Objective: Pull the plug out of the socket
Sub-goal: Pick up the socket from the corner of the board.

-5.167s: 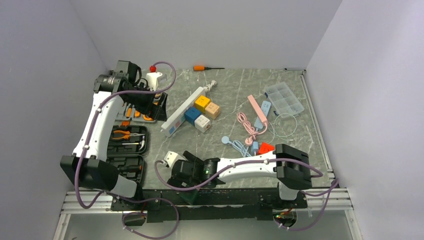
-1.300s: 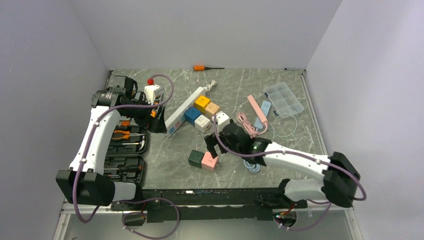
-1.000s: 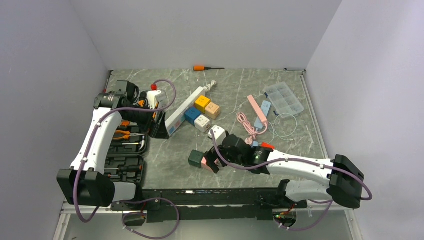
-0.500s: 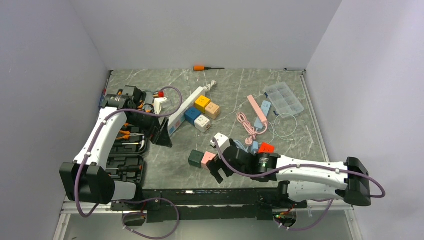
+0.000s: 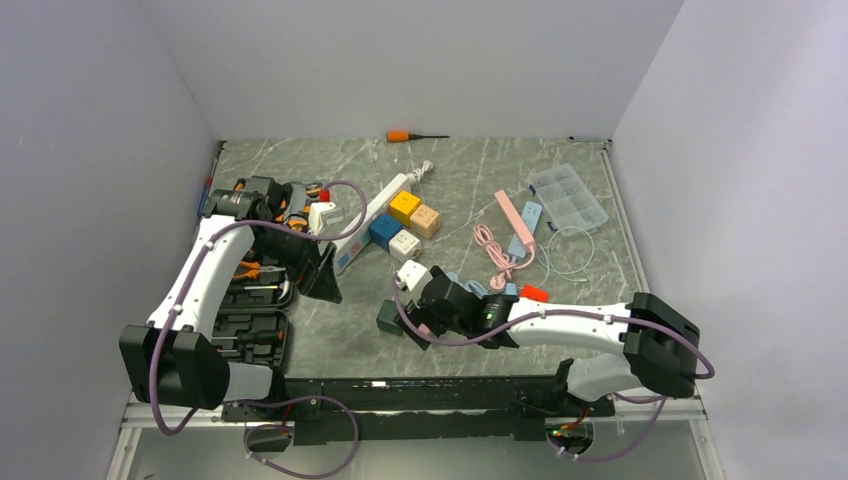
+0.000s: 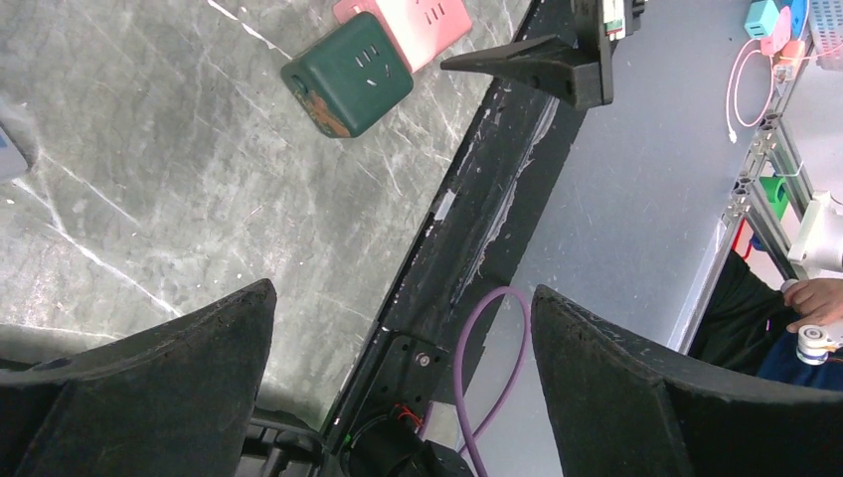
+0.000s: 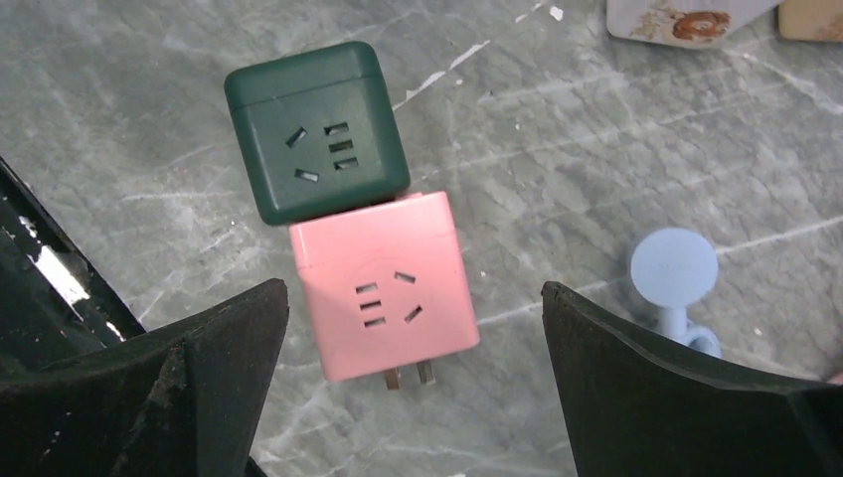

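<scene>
So, nearest the front edge of the grey marbled table (image 5: 560, 160), low centre in the top view, the right gripper (image 7: 414, 288) hangs over two cube adapters with its black fingers (image 7: 199, 378) spread wide, not touching either one. In the right wrist view the dark green plastic cube socket (image 7: 316, 146) sits upper left and the pink plastic cube plug (image 7: 383, 285) is right below it, the two touching side to side. The pink one's metal prongs stick out bare at its lower edge, pointing away from the green one.

A round pale blue cable end (image 7: 673, 268) lies just right of them.

Further back and to the left, the left gripper (image 5: 318, 275) is spread wide too and holds nothing. It hovers at the near end of the long white power strip (image 5: 365, 222), next to the open black tool case (image 5: 255, 335).

Four more cubes, yellow (image 5: 405, 207), tan (image 5: 426, 220), blue (image 5: 384, 230) and white (image 5: 404, 246), bunch against the strip's right side. Can't tell which are actually plugged in.

Right of centre there's a coiled pink cable (image 5: 490, 245). Beyond that a clear plastic organizer box (image 5: 568, 197), and at the far edge an orange-handled screwdriver (image 5: 400, 136).
</scene>
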Controlling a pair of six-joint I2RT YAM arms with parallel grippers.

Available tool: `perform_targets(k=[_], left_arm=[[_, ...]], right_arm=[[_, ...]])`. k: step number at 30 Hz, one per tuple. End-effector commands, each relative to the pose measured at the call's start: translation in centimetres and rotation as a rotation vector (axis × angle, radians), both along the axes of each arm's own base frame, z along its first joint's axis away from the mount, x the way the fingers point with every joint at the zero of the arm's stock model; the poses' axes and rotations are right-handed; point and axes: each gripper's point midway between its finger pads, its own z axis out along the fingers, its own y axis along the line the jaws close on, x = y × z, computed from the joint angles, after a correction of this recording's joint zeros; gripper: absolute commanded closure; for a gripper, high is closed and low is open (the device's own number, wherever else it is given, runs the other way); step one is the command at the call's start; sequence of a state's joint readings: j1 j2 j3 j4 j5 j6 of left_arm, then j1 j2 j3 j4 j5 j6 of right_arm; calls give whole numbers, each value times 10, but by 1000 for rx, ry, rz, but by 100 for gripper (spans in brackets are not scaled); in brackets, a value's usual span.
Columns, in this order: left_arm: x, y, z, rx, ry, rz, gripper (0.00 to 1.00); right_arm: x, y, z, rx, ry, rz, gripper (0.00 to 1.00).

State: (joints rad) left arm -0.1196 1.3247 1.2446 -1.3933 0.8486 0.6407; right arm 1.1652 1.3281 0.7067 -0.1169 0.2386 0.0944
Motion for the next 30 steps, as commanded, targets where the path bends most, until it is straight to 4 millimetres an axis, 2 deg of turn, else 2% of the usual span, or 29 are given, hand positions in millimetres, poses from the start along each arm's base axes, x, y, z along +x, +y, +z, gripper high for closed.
perform_targets(k=[1,5,9,15,19,22,24,26,30], left_arm=[[-5,-2,7,-23,-52,-34,1],[-9,2,1,5,-52,-52,1],[-9,6,-3,30,-59,-60,1],[-10,0,3,19,-143,-90,1],[-18,-9,7,-16,-182,-147,1],[-27,-11,9,-59,-278,-196,1],[-33,-12,10,-86,-395,-254,0],[-36,-12,10,-99,-512,-287,1],[-32,-15,17,-106,-740,-322,1]], right_arm=[[-3,27,3,71,15,92,0],[-20,36,-18,59,121,144,3],[-27,35,-32,40,197,106,11],[-19,39,-29,68,175,64,24],[-12,50,-37,52,165,66,32],[-10,50,-48,36,170,50,40],[-11,50,-50,46,173,44,51],[-12,49,-40,74,166,44,63],[-11,54,16,192,140,76,88]])
